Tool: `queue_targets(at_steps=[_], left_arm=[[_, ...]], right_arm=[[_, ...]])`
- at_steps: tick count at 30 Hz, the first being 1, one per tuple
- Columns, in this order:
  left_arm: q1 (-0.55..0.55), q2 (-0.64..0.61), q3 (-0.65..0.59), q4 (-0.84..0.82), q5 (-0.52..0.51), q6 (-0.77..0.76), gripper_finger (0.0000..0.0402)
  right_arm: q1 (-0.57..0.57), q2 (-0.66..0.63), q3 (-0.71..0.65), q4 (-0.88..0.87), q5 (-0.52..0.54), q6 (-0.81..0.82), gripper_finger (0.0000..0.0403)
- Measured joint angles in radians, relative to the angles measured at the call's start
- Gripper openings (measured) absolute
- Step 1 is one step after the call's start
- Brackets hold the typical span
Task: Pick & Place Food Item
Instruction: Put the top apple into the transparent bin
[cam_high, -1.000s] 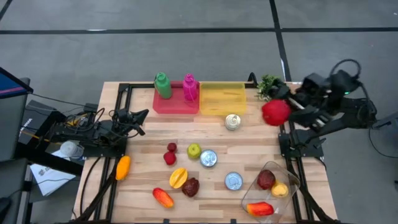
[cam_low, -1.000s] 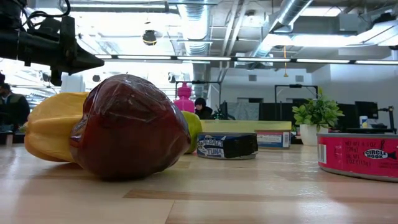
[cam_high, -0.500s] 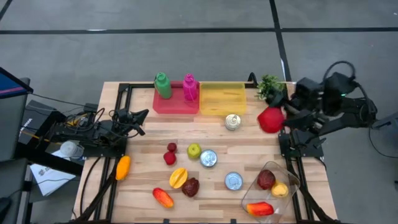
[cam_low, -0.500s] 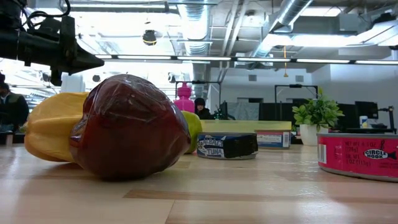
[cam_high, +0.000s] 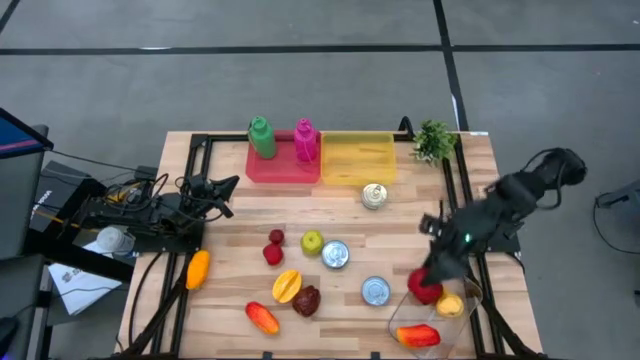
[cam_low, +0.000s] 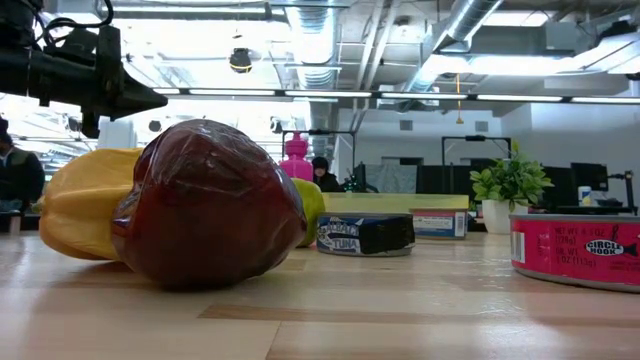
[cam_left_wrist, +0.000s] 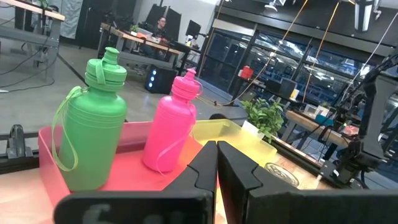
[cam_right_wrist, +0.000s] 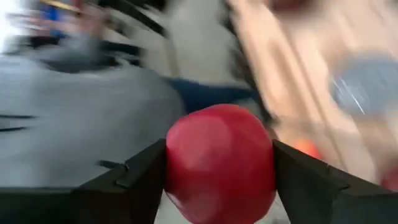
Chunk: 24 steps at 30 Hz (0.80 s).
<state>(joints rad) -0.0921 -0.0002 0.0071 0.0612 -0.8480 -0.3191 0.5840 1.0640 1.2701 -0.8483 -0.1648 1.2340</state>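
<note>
While clamped between the right gripper (cam_right_wrist: 219, 180) fingers, the red apple (cam_right_wrist: 219, 163) hangs above the clear container (cam_high: 462, 300).

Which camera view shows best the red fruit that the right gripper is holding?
The right wrist view: the red fruit fills the gap between the right gripper fingers, clamped on both sides. The high view shows it small, at the rim of the clear container. The low and left wrist views do not show it.

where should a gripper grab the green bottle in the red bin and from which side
Grip the green bottle across its round body, below the cap, coming down from above: it stands upright in the red bin, with the pink bottle close beside it.
</note>
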Motion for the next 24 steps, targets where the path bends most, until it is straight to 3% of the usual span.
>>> queue_targets(at_steps=[5,10,17,24], left_arm=[[0.000,0.000,0.000,0.000,0.000,0.000,0.0001],[0.000,0.000,-0.001,0.006,0.001,0.000,0.0001],[0.000,0.000,-0.001,0.008,0.001,0.000,0.0001],[0.000,0.000,-0.001,0.010,0.001,0.000,0.0001]], right_arm=[[0.203,0.108,0.000,-0.266,0.087,0.230,0.0256],[0.337,0.216,0.000,-0.307,0.180,0.287,0.0256],[0.358,0.361,0.000,-0.392,0.227,0.333,0.0256],[0.347,0.450,0.000,-0.312,0.252,0.245,0.0256]])
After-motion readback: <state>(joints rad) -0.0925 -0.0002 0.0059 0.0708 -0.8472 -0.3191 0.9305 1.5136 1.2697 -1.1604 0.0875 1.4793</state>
